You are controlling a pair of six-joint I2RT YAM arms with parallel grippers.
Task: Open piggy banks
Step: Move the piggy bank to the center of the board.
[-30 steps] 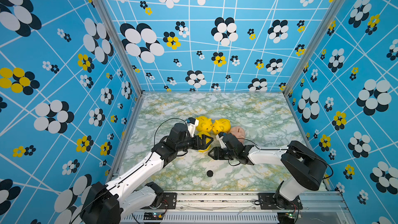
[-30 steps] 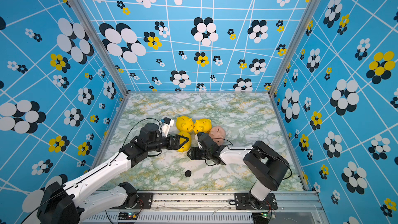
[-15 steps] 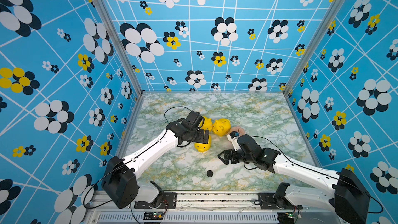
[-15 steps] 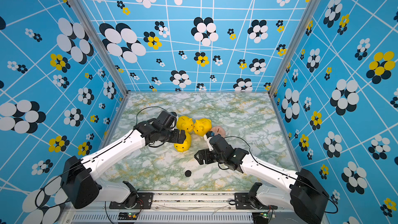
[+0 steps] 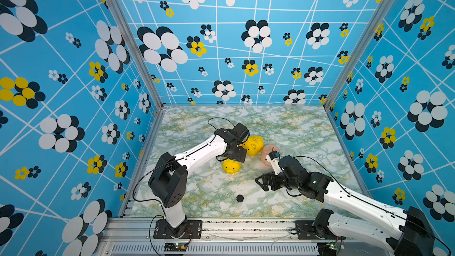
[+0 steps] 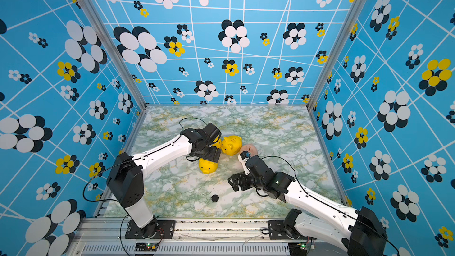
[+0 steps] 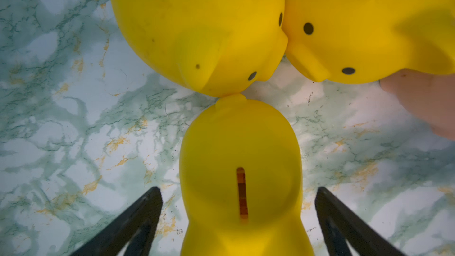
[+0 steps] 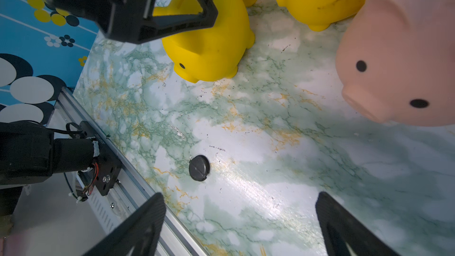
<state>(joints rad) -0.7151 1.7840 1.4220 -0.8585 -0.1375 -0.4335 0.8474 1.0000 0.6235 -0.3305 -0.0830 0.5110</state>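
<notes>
Three yellow piggy banks and a pale pink one (image 5: 266, 150) stand bunched mid-table. In the left wrist view two yellow ones (image 7: 197, 28) (image 7: 369, 20) are snout to snout, and the nearest yellow bank (image 7: 241, 156) shows its coin slot. My left gripper (image 7: 237, 193) points down over that bank (image 5: 231, 167), open, a finger on each side with a gap to the plastic. My right gripper (image 5: 262, 183) hangs open over bare table in front of the pink bank (image 8: 394, 57), nothing between its fingers (image 8: 147, 213). The banks' bellies are hidden.
A loose black round disc (image 5: 240, 198) lies on the marble table (image 5: 283, 124) near the front, also in the right wrist view (image 8: 199, 167). Patterned blue walls close three sides. The metal rail (image 5: 234, 225) runs along the front edge.
The right gripper has backed away from the near yellow bank toward the front right and opened wider. The left arm has lowered and turned down over that bank, which now stands on the table.
</notes>
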